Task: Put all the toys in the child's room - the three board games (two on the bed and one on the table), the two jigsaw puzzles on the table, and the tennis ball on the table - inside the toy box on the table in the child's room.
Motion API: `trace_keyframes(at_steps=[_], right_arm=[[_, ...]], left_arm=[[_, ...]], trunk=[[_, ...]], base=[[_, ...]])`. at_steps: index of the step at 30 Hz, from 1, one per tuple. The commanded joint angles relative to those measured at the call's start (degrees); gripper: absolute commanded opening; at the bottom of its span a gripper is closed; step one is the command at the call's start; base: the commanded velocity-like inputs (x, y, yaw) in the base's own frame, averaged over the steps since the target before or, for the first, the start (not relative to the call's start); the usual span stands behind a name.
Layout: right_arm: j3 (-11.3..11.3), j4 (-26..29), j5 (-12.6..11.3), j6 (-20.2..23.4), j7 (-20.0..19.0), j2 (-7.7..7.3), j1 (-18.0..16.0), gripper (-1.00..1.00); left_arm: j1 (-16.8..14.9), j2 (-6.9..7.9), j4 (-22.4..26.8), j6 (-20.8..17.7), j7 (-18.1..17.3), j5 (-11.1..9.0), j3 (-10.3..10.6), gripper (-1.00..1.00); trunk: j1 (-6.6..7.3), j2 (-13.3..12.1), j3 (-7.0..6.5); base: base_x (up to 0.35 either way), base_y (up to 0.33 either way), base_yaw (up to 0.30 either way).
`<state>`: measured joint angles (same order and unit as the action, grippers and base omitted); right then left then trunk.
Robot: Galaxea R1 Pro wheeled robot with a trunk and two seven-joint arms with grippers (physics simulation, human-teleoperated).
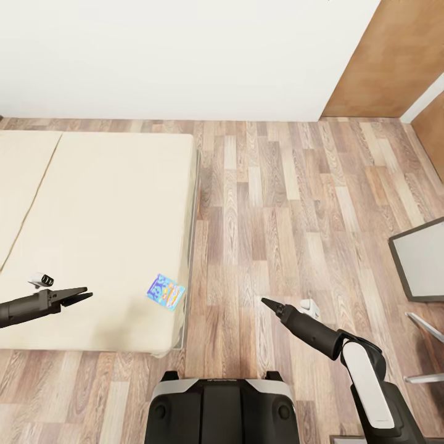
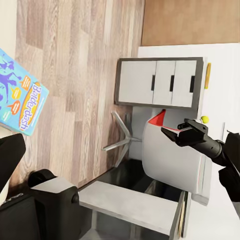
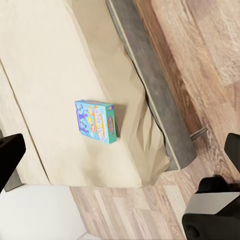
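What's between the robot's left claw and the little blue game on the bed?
Nothing: in the head view, only bare beige bed separates the left gripper from the board game.

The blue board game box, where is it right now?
In the head view the blue board game box lies flat on the bed, near its right edge and front corner, between the left gripper and the right gripper.

Bed (image 1: 92, 216) cut off at left edge; board game (image 2: 20, 102) partly cropped.
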<state>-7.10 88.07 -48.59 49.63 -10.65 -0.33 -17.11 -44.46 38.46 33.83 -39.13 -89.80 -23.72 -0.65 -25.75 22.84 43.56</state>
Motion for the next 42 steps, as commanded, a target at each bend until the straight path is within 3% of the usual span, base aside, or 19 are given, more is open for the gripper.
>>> trace_keyframes(at_steps=[1, 42], right_arm=[[-0.1, 0.0, 0.4, 0.3, -0.4, 0.00, 0.0, 1.00], [-0.1, -0.1, 0.4, 0.3, -0.4, 0.07, 0.0, 1.00]], left_arm=[[0.0, 0.01, 0.0, -0.6, -0.2, 0.0, 0.0, 1.00], [0.0, -0.05, 0.0, -0.7, -0.2, 0.1, 0.1, 1.00]], trunk=[[-0.04, 0.1, -0.03], [-0.04, 0.1, -3.77]], base=[[0.000, 0.000, 0.000], [0.000, 0.000, 0.000]])
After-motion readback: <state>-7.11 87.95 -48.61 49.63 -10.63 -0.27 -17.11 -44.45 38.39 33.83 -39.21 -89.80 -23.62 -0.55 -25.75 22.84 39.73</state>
